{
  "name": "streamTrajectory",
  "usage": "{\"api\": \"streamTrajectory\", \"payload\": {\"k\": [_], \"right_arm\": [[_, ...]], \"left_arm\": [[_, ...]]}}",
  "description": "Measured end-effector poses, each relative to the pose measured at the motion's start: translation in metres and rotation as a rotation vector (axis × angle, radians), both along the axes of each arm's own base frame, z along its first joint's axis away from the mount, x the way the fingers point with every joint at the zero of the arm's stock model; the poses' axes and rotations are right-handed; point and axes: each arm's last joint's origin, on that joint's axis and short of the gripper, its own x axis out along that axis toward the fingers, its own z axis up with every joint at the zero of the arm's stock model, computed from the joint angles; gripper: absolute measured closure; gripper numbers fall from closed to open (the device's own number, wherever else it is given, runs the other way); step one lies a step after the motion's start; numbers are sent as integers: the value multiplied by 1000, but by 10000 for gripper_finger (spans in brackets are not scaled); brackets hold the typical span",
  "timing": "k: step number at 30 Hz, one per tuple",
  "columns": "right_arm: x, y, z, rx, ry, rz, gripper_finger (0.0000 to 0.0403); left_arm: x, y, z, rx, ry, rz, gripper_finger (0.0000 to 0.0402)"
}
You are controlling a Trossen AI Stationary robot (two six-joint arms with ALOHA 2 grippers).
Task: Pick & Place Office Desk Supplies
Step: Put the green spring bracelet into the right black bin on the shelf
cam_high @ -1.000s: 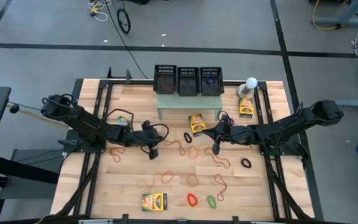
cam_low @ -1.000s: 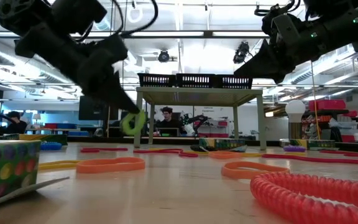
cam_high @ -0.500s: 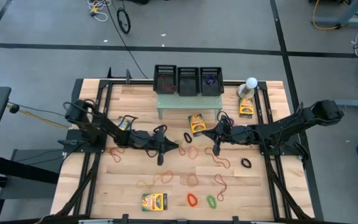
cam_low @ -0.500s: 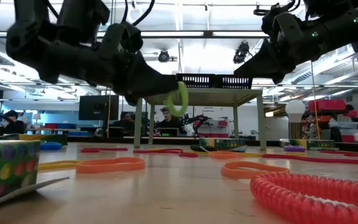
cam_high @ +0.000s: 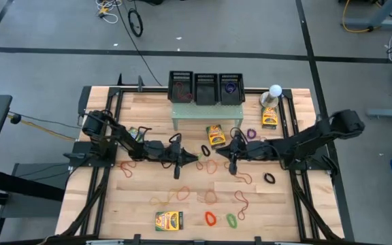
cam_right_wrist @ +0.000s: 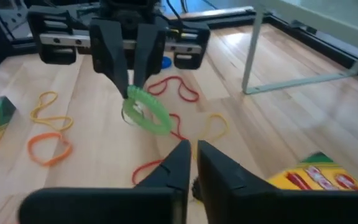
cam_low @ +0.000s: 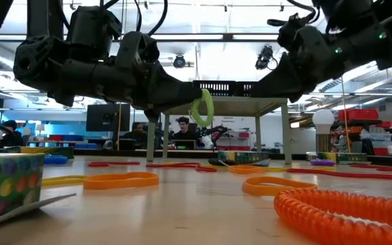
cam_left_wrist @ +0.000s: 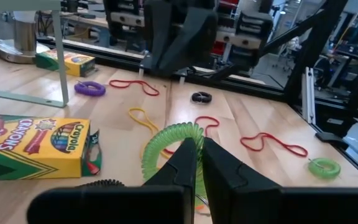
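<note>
From above, the left gripper and the right gripper point at each other over the middle of the worktop, just in front of the pale green stand that carries three black bins at the far edge. Rubber-band loops lie scattered across the near half, one crayon box sits by the near edge, another crayon box beside the stand, a third near the far right corner, a fourth partly under the left arm.

At table height, the left gripper hangs above the wood, its fingers clamped on a green coiled band that dangles in the air; the right gripper's tip is in front of the bins.

The left wrist camera shows its fingers pressed together on the green coil, with a crayon box to the left.

The right wrist camera shows its own fingers nearly together and holding nothing, facing the left gripper and the band.

Judged from this, the sorting is at an early stage: only a few items show in the bins, and most bands and all four boxes remain on the worktop.
</note>
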Motion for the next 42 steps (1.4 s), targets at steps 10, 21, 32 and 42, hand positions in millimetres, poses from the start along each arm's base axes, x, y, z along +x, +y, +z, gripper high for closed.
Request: {"api": "streamTrajectory", "payload": {"k": [10,21,32,42], "right_arm": [[14,2,-8,-15,-62,57,295],[18,-1,-6,-11,-86,42,251],[19,-5,-5,-8,-93,25,213],[28,-4,-18,-9,-90,33,213]], "left_arm": [[0,0,0,-1,1,0,383],[0,0,0,1,1,3,383],[0,0,0,19,-3,3,383],[0,0,0,19,-3,3,383]]}}
